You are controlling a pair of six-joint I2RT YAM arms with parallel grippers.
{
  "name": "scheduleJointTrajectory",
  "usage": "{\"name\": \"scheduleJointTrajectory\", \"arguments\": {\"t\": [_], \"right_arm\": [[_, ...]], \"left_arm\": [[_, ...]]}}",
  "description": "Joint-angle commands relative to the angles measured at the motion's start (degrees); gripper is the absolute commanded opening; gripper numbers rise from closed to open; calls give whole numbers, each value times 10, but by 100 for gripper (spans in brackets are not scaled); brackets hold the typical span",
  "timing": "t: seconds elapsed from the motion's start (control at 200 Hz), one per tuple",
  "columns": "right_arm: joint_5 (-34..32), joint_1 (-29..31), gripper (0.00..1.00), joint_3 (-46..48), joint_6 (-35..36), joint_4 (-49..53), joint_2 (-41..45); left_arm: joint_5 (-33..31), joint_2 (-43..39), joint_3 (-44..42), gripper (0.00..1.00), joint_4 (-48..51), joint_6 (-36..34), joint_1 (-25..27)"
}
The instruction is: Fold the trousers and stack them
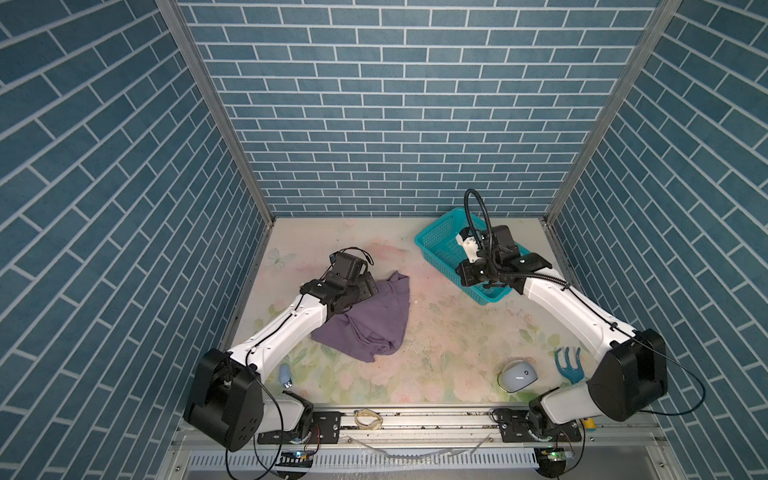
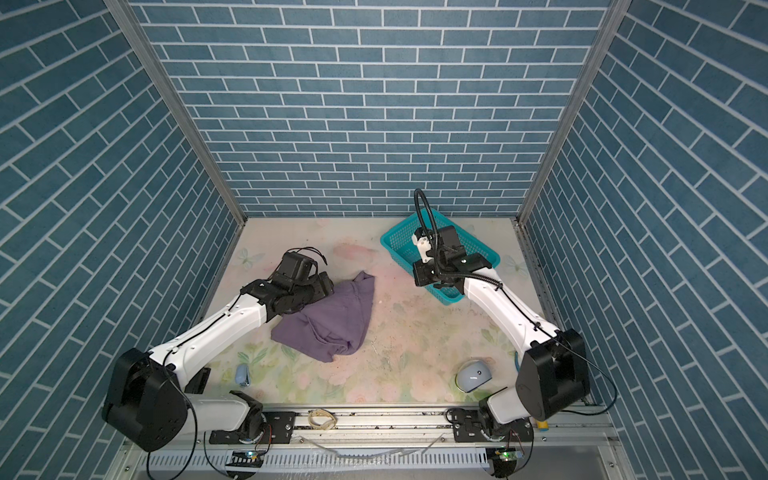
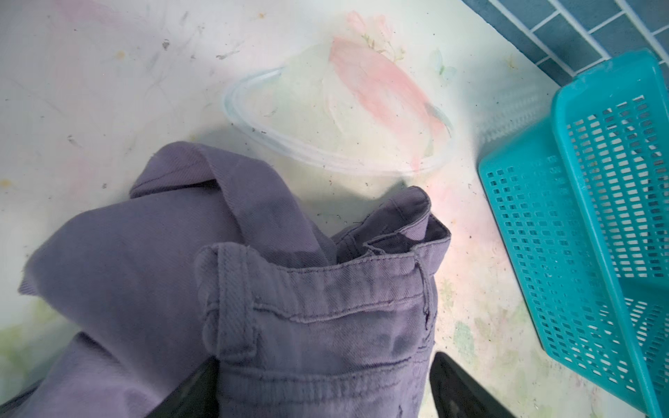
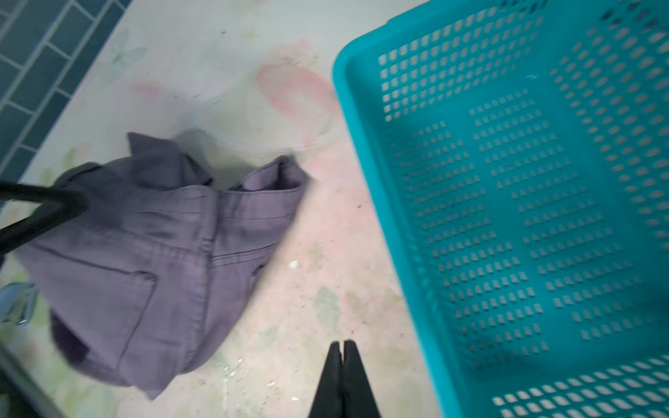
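Note:
The dusty-purple trousers (image 1: 365,320) (image 2: 328,320) lie crumpled in a heap left of the table's middle. My left gripper (image 3: 325,383) is low over their waistband end (image 3: 307,289). It is open wide, one black finger (image 3: 456,387) on each side of the fabric. In both top views its wrist hides the fingers. My right gripper (image 4: 342,343) is shut with nothing in it. It hangs above the near left rim of the teal basket (image 1: 436,245) (image 2: 395,245) (image 4: 506,181). The trousers (image 4: 152,260) lie well apart from it.
The teal basket (image 3: 579,217) stands at the back right with nothing in it. Near the front edge lie a white domed object (image 1: 518,375), a blue hand rake (image 1: 569,365) and a small pale blue object (image 1: 285,376). A rubber band (image 1: 368,417) lies on the front rail.

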State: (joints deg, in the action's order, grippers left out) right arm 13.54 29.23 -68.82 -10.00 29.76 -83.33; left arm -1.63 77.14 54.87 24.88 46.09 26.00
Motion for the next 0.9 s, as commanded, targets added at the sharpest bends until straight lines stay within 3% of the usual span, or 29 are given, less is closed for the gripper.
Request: {"name": "scheduleJointTrajectory", "arguments": {"t": [0.0, 0.12, 0.305, 0.505, 0.645, 0.795, 0.845, 0.895], "right_arm": [[46, 26, 0, 56, -59, -4, -10], [1, 37, 0, 86, -72, -7, -24], [-132, 22, 0, 91, -84, -7, -48], [-158, -79, 0, 50, -103, -14, -83], [-220, -150, 0, 9, -118, 16, -98], [-223, -226, 0, -16, -120, 11, -115], [-190, -253, 11, -24, -114, -2, -126], [-158, -280, 13, -36, -114, -11, -138]], "left_arm": [[18, 0, 8, 90, -10, 1, -3], [14, -15, -2, 90, 0, 4, -3], [0, -55, -16, 90, 30, 7, -4], [-34, -123, -32, 91, 81, 3, -4], [-60, -181, -55, 92, 114, 7, -5], [-80, -228, -65, 94, 147, 7, -13], [-86, -238, -60, 94, 159, 4, -15], [-92, -246, -57, 95, 166, 2, -16]]}}
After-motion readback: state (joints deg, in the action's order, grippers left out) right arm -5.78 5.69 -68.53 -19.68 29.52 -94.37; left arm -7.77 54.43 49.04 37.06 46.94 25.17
